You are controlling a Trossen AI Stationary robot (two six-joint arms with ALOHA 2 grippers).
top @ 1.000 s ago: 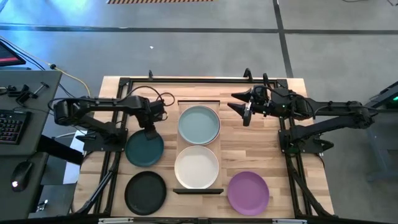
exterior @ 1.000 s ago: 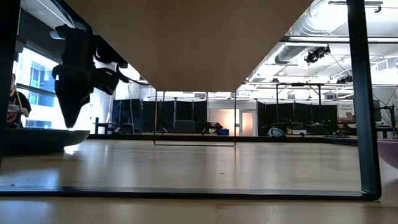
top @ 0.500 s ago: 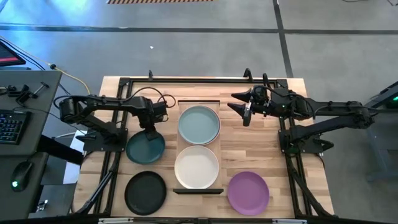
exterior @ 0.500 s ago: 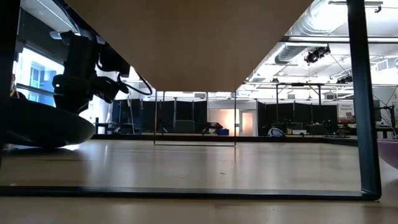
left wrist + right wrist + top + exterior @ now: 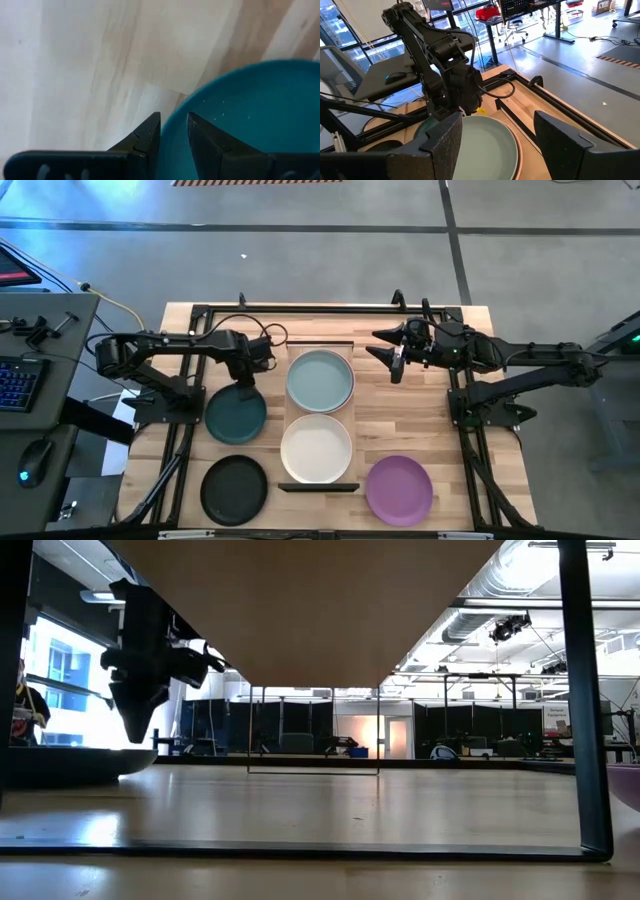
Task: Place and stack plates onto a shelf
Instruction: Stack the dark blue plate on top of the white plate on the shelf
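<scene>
The dark teal plate (image 5: 236,418) lies on the tabletop left of the shelf (image 5: 352,415) and shows low in the low view (image 5: 70,762). My left gripper (image 5: 243,385) (image 5: 135,730) stands at its far rim, part open around it. A pale blue-green plate (image 5: 320,380) and a white plate (image 5: 316,448) lie one behind the other on the shelf. The black plate (image 5: 234,488) and the purple plate (image 5: 399,488) lie near the table's near edge. No pink plate is in view. My right gripper (image 5: 395,365) (image 5: 497,120) hovers open, right of the blue-green plate (image 5: 490,145). My left gripper straddles the dark teal plate's far rim (image 5: 172,127), one finger (image 5: 205,142) over the plate's inside and one finger (image 5: 147,137) outside it. The fingers point down from above. The plate's underside rests on the table, about level.
Black frame rails (image 5: 190,350) run along the table's left, right and far sides, with the arm bases mounted on them. The shelf has dark trim at its near end (image 5: 319,486). Bare tabletop lies between the shelf and the right arm base (image 5: 400,420).
The left gripper has moved a little toward the shelf with the dark teal plate. Half a second ago the plate stood tipped up in the low view; now it lies low and level again, a little closer to the shelf. The right arm has kept still.
</scene>
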